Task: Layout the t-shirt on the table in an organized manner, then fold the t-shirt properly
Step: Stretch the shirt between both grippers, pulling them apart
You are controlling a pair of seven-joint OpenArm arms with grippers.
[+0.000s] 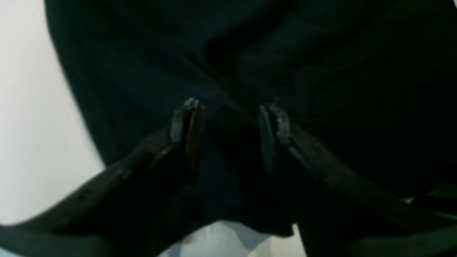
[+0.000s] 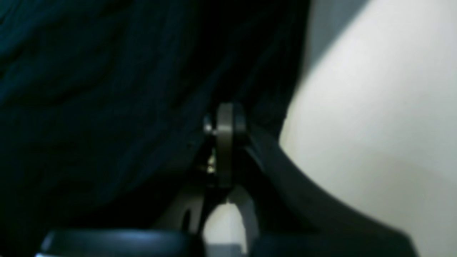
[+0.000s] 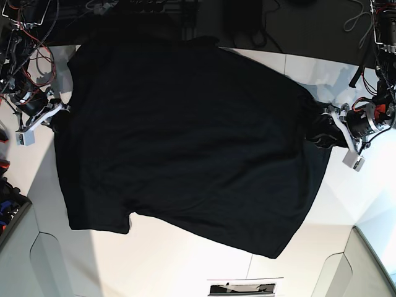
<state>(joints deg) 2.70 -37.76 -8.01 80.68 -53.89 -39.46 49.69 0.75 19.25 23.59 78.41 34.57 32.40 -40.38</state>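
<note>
The black t-shirt (image 3: 185, 142) hangs spread wide over the white table (image 3: 185, 260), plain side showing, with its lower edge slanting down to the right. At the shirt's left edge my right gripper (image 3: 62, 111) is pinched on the cloth; in the right wrist view its fingertips (image 2: 225, 121) press together against the dark t-shirt (image 2: 107, 89) beside the bare table (image 2: 375, 107). My left gripper (image 3: 322, 133) sits at the shirt's right edge. In the left wrist view its gripper (image 1: 232, 107) has the jaws standing apart, with black t-shirt (image 1: 250, 53) between and beyond them.
Cables and electronics (image 3: 25, 37) crowd the back left, and more wiring (image 3: 380, 31) the back right. Grey panels (image 3: 18, 247) flank the front corners. A small printed card (image 3: 244, 288) lies at the front edge.
</note>
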